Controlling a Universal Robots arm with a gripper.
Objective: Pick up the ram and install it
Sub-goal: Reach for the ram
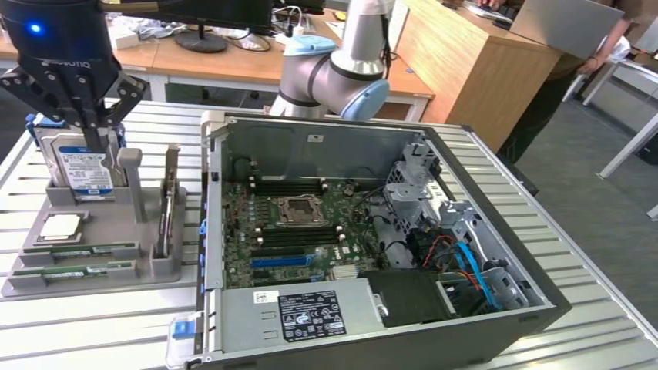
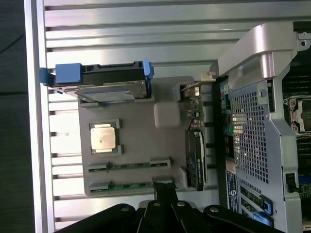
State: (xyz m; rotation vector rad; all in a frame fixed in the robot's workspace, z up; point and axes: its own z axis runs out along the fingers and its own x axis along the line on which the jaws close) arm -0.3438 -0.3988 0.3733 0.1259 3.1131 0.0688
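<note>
Ram (image 2: 129, 166), long thin green stick

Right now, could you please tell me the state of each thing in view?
gripper: shut, holding nothing.
ram sticks: both lying flat in the gray holder.
hard drive: standing upright in the holder.
processor chip: lying flat in the holder.
computer case: open, motherboard exposed.

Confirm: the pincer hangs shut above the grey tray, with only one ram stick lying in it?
No: two ram sticks lie in the grey tray, not one; the wrist view shows both. The pincer does hang shut above it.
</note>
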